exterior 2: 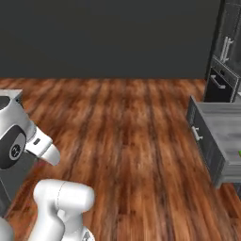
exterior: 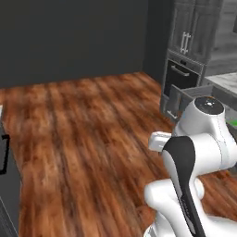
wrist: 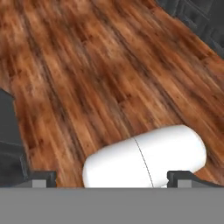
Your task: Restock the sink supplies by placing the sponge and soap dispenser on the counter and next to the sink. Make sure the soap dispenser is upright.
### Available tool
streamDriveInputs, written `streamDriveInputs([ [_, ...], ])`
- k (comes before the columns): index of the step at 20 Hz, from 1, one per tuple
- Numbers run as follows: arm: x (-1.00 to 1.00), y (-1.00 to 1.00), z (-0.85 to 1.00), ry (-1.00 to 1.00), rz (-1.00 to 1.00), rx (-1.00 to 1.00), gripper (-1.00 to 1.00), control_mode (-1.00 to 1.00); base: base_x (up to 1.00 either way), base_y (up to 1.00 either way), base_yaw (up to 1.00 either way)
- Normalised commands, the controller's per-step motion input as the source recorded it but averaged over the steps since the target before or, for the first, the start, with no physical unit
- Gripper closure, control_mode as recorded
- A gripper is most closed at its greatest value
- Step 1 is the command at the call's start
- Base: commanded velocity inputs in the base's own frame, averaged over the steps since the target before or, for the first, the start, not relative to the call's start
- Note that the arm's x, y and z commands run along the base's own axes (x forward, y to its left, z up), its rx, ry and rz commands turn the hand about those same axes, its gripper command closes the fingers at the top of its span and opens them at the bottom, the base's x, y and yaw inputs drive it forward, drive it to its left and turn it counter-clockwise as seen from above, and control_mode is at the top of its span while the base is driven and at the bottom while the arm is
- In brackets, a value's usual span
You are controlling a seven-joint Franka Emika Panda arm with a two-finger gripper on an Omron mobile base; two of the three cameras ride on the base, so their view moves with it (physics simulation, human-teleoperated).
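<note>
The sponge (exterior 2: 239, 153): you are seeing only a green sliver of it at the right edge of the right base view. It is lying inside the open drawer (exterior 2: 221, 141), so it is stored rather than set out.

Left base view:
- The drawer (exterior: 185, 98) is standing pulled out from the dark cabinets below the counter, which is giving access to what it holds.
- A green fleck (exterior: 232, 123) is showing past the arm (exterior: 194, 152). It is probably the same sponge, though it is too small for you to be sure.
- A corner of the counter (exterior: 226, 81) is appearing above the drawer. It is the white marble where the supplies belong.
- The arm is folding high and close to its base, which reads as a travelling posture rather than a reach.

Right base view:
- The drawer is facing you side-on with its handle outward.
- The wood floor (exterior 2: 122, 141) is lying between the base and the drawer, so they are well apart.

Hand view:
- The gripper (wrist: 113, 180) is pointing down at the floor (wrist: 109, 78).
- Its fingertips (wrist: 41, 177) are sitting wide apart with nothing between them, so it is spread and carrying nothing.

Judgement: you are approaching the first pick-up and nothing is placed yet. The base is likely needing to close on the drawer before the arm can reach in.
</note>
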Motion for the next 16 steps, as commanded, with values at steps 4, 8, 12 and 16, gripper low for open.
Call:
streamDriveInputs([
  [4,0.0,0.0,0.0,0.0,0.0,0.0,-1.0,1.0,0.07,-0.42,-0.77],
  [8,0.0,0.0,0.0,0.0,0.0,0.0,-1.0,1.0,0.31,-0.56,-0.67],
  [12,0.0,0.0,0.0,0.0,0.0,0.0,-1.0,1.0,0.46,-0.56,-0.6],
  [16,0.0,0.0,0.0,0.0,0.0,0.0,-1.0,1.0,0.63,-0.35,-0.52],
])
